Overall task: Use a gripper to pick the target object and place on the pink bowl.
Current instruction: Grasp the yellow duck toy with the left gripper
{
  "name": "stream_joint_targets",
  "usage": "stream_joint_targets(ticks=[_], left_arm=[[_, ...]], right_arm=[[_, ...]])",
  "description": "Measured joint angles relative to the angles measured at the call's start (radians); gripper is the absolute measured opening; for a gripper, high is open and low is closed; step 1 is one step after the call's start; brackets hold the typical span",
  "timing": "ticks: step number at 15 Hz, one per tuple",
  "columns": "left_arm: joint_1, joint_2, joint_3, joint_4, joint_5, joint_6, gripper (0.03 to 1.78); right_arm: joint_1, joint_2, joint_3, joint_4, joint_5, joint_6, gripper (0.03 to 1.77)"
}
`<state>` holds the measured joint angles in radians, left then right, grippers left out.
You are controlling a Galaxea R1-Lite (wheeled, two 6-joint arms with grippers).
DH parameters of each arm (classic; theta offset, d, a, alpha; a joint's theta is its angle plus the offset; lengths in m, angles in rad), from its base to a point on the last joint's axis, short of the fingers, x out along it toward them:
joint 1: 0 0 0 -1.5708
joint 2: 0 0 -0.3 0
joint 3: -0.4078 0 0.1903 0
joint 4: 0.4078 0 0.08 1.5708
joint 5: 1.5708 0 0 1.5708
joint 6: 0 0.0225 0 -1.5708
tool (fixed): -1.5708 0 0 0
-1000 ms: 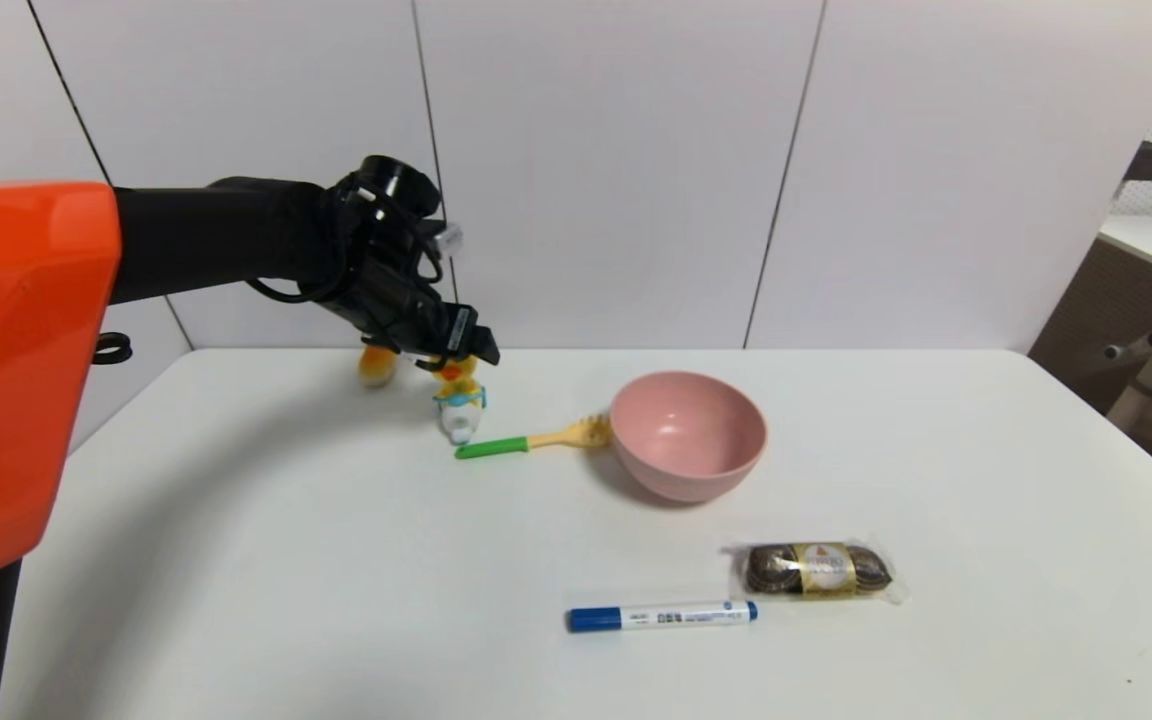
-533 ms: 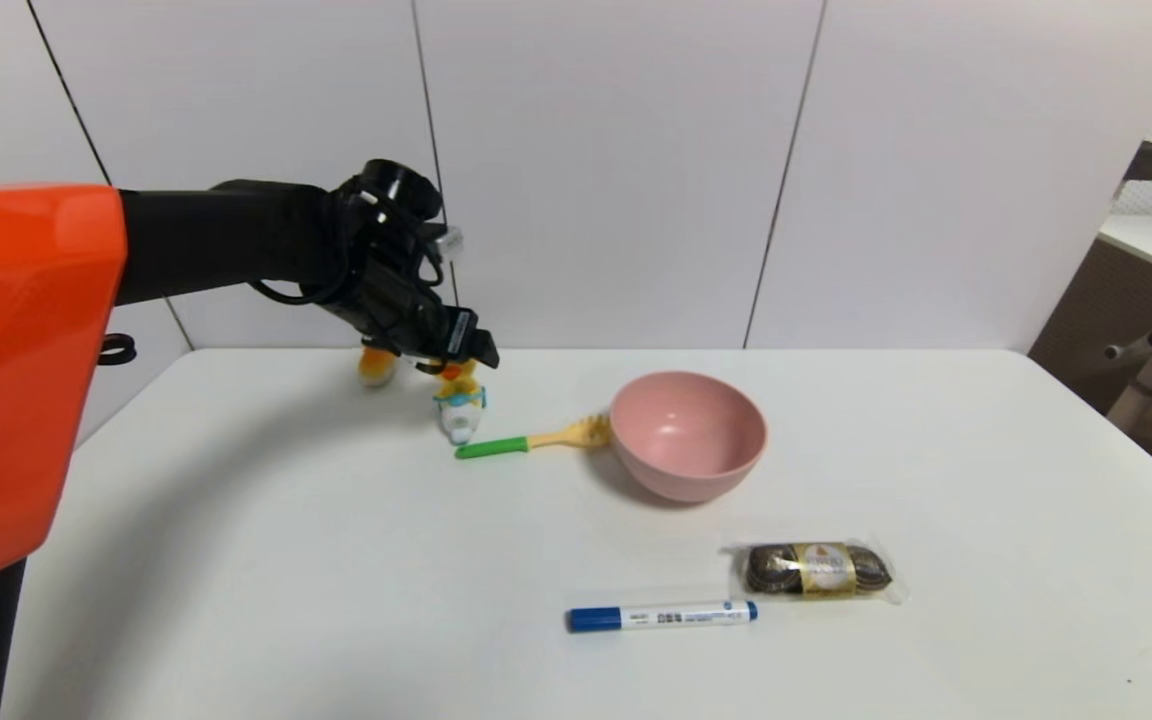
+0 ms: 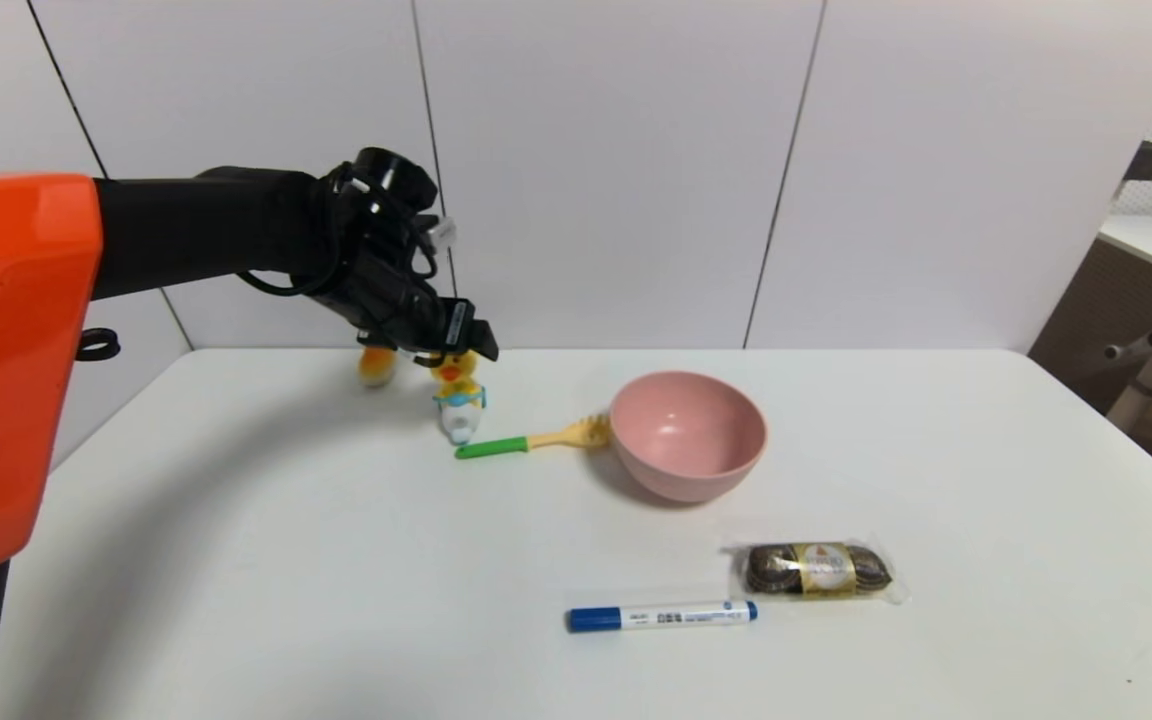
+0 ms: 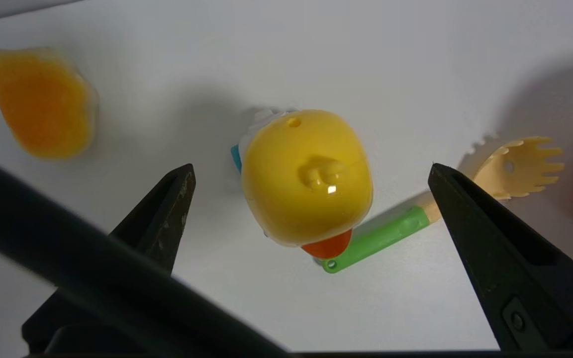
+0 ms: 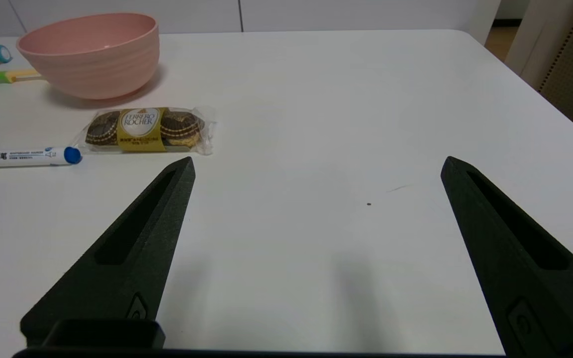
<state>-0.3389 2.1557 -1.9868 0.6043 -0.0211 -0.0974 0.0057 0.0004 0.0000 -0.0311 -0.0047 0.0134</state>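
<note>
- The white table (image 3: 236,560) fills the head view; its far edge meets a white panelled wall (image 3: 616,170), and its right edge gives onto a gap with another desk (image 3: 1151,240) beyond.
- The near left and the far right of the table are bare, and bare table also lies between the bowl and the far edge.
- The left arm (image 3: 186,235) reaches from the robot's left over the far left part of the table.
- The pink bowl (image 3: 688,432) stands upright near the middle of the table, toward the far side.
- The left end effector (image 4: 309,171) hangs above the duck (image 3: 459,395) with its fingers (image 4: 167,209) spread wide; in the left wrist view the duck's yellow head sits between the two tips, touching neither.
- The right end effector (image 5: 316,166) is low over the right near part of the table, fingers spread wide, nothing between them.
- A chocolate pack (image 3: 816,570) lies near the bowl on its near side, with a blue-capped marker (image 3: 661,615) just beside it to the left.
- A fork (image 3: 531,440) with a green handle lies between duck and bowl, its tines at the bowl's wall and its handle end just beside the duck's base.
- The duck stands upright to the left of the bowl, apart from it.
- An orange lump (image 3: 376,365) lies near the duck, on its far left side.
</note>
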Motion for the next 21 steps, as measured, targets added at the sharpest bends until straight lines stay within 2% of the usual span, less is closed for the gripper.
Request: stream_joint_targets(ticks=[2,7,16,21], left_arm=[[0.0,-0.003,0.0,0.039,0.001,-0.001,1.69],[0.001,-0.004,0.0,0.05,0.003,-0.003,1.69],[0.001,0.027,-0.006,-0.036,0.012,0.002,1.69],[0.005,0.036,-0.006,-0.038,0.012,0.004,1.69]], right_arm=[[0.0,0.0,0.0,0.0,0.0,0.0,1.71],[0.0,0.0,0.0,0.0,0.0,0.0,1.71],[0.0,0.0,0.0,0.0,0.0,0.0,1.71],[0.0,0.0,0.0,0.0,0.0,0.0,1.71]])
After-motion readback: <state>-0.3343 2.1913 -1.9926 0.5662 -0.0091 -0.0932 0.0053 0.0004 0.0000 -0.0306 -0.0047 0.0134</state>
